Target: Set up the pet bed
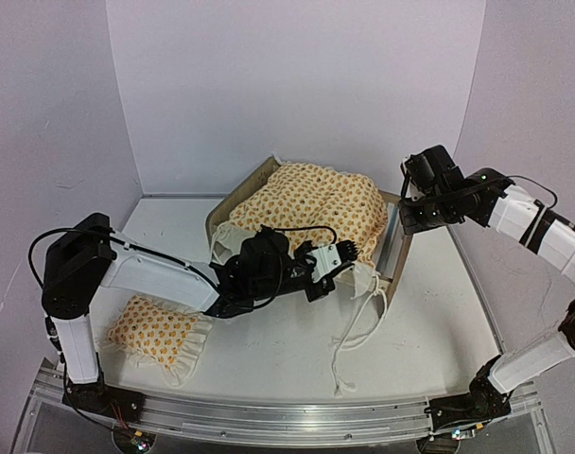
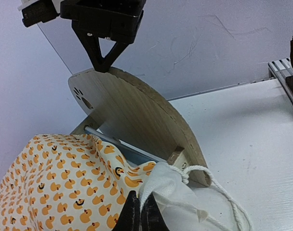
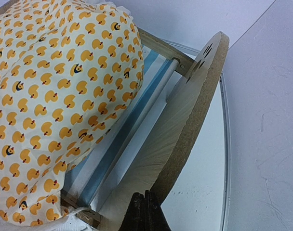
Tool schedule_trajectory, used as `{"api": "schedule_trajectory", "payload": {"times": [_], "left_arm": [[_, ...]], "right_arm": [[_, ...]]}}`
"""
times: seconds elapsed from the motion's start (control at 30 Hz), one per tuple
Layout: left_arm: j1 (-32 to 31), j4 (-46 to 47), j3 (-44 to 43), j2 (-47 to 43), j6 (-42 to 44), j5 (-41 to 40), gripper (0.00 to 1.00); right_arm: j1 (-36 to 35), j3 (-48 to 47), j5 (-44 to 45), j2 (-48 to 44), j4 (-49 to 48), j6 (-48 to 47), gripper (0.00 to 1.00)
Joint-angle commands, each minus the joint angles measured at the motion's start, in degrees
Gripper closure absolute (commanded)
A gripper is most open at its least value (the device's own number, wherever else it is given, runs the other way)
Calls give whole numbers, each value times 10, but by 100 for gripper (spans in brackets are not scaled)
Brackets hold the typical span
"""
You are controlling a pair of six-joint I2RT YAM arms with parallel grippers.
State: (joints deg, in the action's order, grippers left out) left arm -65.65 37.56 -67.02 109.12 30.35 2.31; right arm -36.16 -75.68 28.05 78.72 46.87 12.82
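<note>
A duck-print ruffled pillow lies at the near left of the worktop, just under the left arm. The left fingers are pressed together on the white ruffle of the matching blanket. The blanket hides most of the pet bed at the worktop's centre, and only a strip of striped mattress shows. White cords trail forward. The right fingers are pressed together against the rim of the rounded end board; whether they actually grip it is unclear.
</note>
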Motion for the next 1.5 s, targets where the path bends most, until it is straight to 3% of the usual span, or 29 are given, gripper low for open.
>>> {"api": "schedule_trajectory", "payload": {"times": [0.0,0.53,0.6,0.7,0.8,1.0,1.1,1.17,1.33,1.47], "left_arm": [[0,29,24,-5,-63,45,100],[14,-24,-25,127,-65,40,99],[13,-33,-17,105,-75,40,89],[14,-65,11,26,-113,55,45],[17,-130,44,-79,-131,71,26],[151,-267,55,-224,-280,70,19],[220,-331,24,-240,-372,-23,17],[257,-364,-1,-229,-407,-68,15],[351,-425,-88,-150,-478,-47,14],[385,-443,-174,-56,-435,-69,13]], "right_arm": [[-2,15,-53,15,-3,6,100],[-2,16,-57,16,-4,6,100],[-2,18,-48,14,-4,5,100],[-2,24,-34,10,-11,1,100],[-2,28,-15,8,-11,0,100],[13,63,-3,-13,-20,-53,100],[27,91,-16,-20,-34,-96,100],[44,101,-43,-26,-38,-110,100],[101,123,-139,-63,-67,-152,100],[109,147,-181,-91,-93,-174,100]]}}
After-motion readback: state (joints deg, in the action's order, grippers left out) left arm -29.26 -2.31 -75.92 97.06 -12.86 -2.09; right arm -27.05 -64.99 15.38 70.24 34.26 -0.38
